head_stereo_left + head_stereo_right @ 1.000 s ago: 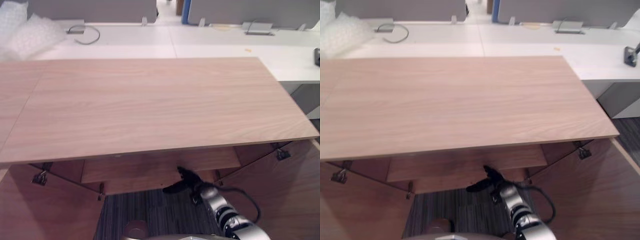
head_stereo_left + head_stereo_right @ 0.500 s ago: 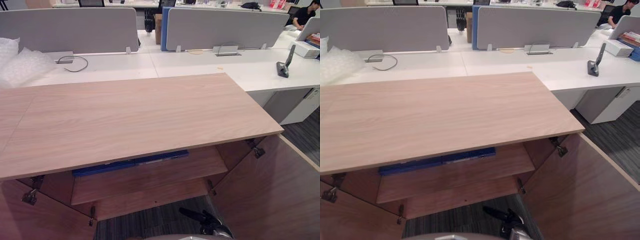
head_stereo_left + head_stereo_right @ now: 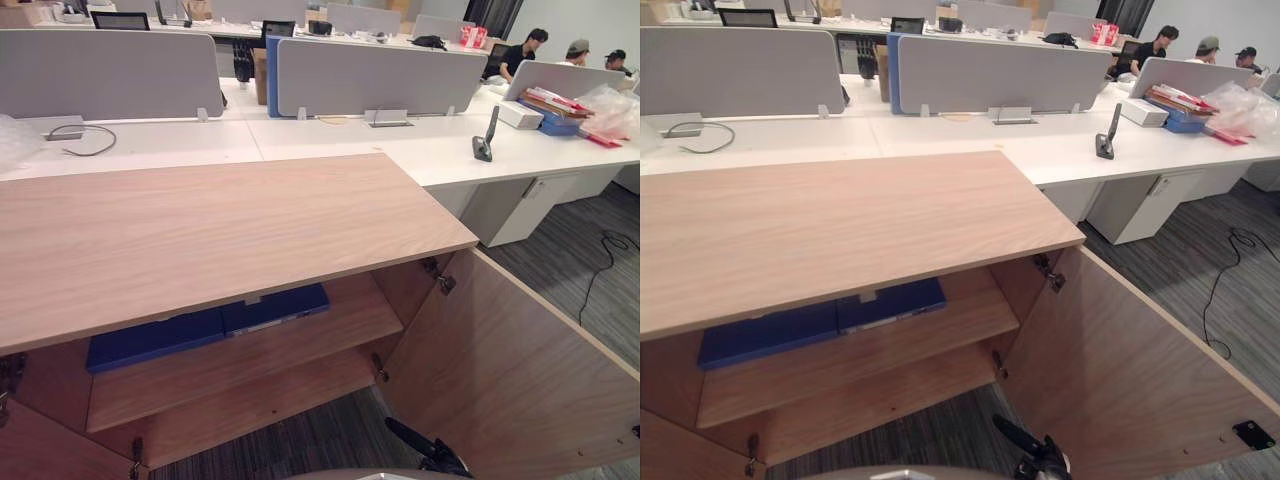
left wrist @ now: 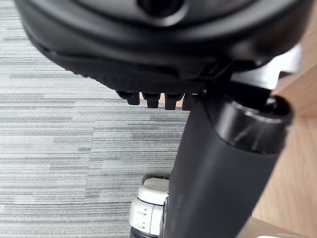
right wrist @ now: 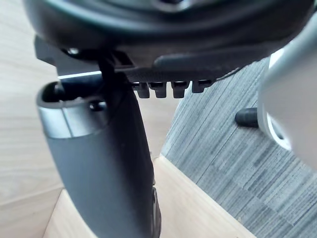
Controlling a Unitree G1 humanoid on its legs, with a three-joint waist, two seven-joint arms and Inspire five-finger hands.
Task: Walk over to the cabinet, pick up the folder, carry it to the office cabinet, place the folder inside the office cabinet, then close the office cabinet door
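Blue against pale wood, the folder [image 3: 205, 330] lay flat on the upper shelf [image 3: 345, 322] of the office cabinet [image 3: 220, 230] in the left eye view. A second earlier the camera had looked steeply down and the cabinet's top had hidden it, so the head had lifted and the folder had not moved. The right door [image 3: 510, 375] stood swung wide. The right hand [image 3: 425, 455], which had already been low, had moved sideways and was at the view's bottom edge, well apart from the folder.

The right eye view agreed: folder on the shelf, door open, hand low beside the door's near face.

In the left wrist view, the left hand [image 4: 148, 44] hung over grey carpet [image 4: 74, 124] next to a wooden panel [image 4: 299, 148], its fingers loose, carrying nothing.

In the right wrist view, the right hand's fingers [image 5: 171, 89] were likewise relaxed and empty, with door wood and carpet past them.

The placing looked finished. What seemed left was closing the door, and for that the right hand would probably have to reach the door's outer side and push it shut.
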